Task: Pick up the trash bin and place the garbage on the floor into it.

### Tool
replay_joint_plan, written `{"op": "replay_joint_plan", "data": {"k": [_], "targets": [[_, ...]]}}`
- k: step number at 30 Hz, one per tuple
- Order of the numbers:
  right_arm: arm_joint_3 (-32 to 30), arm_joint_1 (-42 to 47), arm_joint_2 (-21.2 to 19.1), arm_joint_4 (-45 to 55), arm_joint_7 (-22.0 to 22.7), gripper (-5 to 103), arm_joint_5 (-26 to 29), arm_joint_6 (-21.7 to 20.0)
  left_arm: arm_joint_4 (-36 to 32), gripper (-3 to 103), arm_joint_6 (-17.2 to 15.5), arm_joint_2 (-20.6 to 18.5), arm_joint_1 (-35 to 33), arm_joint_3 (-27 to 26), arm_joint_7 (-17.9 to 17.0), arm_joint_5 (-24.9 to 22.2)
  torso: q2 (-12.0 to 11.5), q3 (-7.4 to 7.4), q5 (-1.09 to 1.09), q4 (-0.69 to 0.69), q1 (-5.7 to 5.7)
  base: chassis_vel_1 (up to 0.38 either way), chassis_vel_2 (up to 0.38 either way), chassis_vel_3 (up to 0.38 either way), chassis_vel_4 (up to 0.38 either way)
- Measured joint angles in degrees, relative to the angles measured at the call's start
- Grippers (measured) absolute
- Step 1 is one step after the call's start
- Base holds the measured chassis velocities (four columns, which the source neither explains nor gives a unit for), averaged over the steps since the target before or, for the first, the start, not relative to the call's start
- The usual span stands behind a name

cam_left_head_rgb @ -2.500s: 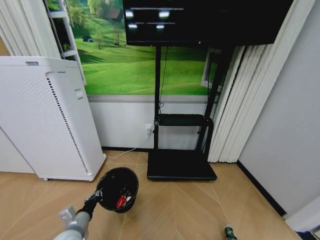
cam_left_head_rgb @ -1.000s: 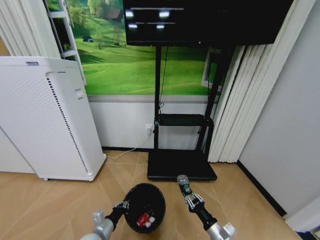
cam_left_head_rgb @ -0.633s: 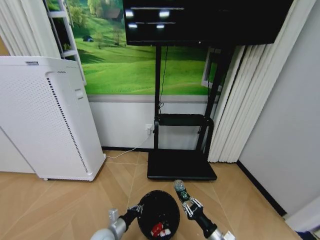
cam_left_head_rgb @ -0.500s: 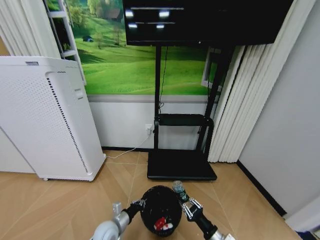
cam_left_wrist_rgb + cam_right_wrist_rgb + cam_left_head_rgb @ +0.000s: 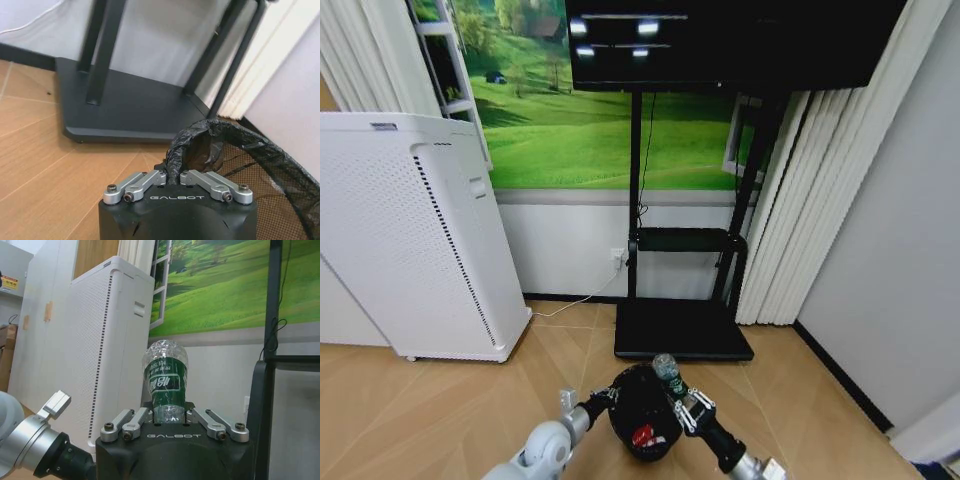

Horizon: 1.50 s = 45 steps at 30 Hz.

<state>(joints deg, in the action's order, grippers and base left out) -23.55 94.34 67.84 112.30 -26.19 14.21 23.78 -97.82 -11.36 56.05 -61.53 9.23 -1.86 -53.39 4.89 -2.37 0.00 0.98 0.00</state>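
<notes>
**Bottle poised over the bin mouth**

The right claw (image 5: 683, 412) is gripping the green-labelled bottle (image 5: 667, 372) by its neck end, fingers closed tight around it, and is holding it angled up and inward so the bottle's far end is hanging just over the rim of the trash bin (image 5: 642, 420). In the right wrist view the bottle (image 5: 165, 385) is standing straight out from between the fingers (image 5: 125, 424), firmly seated. That pose looks chosen so a release would drop it into the opening rather than beside it.

The left claw (image 5: 173, 176) is pinching the bin's rim, black liner bunched between its fingers, and is carrying the bin off the floor, tilted with its mouth facing up toward the bottle. Red-and-white litter (image 5: 640, 435) is already lying inside, so the bottle appears to be among the last of the garbage to go.

Room is tight between the two arms: the right claw is just beside the bin's right rim, and a clipped edge could bounce the bottle out. Behind the bin, the black base of the screen stand (image 5: 682, 330) is close. The white appliance (image 5: 415, 235) is standing well apart to the left, with open wooden floor (image 5: 410, 410) before it.
</notes>
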Motion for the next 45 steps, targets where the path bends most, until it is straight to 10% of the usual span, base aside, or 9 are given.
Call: {"op": "replay_joint_plan", "data": {"k": [16,33,35,38,45], "targets": [[2.03,-1.95,-0.33,-3.14,2.72,23,-2.27,1.45,-6.12,7,-0.19,-2.12,-2.07,-1.9,2.15,0.69,0.0,0.01,0.0,0.0,0.0,0.0,0.0,0.0,0.0],[-0.08,0.72,0.74,0.55,5.03,93,-1.65,0.15,-6.42,7,-0.45,-0.73,-4.54,-6.27,0.38,-1.24,0.0,0.01,0.0,0.0,0.0,0.0,0.0,0.0,0.0],[-0.45,0.92,1.11,0.92,7.61,97,-2.01,-0.3,-7.14,7,-0.57,-0.43,-5.33,-7.7,-0.76,-1.7,0.0,0.01,-0.01,0.01,0.0,0.0,0.0,0.0,0.0],[-2.98,0.83,3.11,0.62,21.6,100,-3.59,-3.29,-13.24,7,-4.21,-0.34,-10.25,-15.54,-12.27,-7.15,0.0,0.01,0.0,0.0,0.0,0.0,0.0,0.0,0.0],[-6.49,0.43,4.58,1.23,33.14,100,-1.35,-7.61,-19.84,7,-8.16,-1.72,-17.52,-26.72,-24.99,-9.81,0.0,0.01,0.01,-0.03,0.0,0.0,0.0,0.0,0.0]]}}
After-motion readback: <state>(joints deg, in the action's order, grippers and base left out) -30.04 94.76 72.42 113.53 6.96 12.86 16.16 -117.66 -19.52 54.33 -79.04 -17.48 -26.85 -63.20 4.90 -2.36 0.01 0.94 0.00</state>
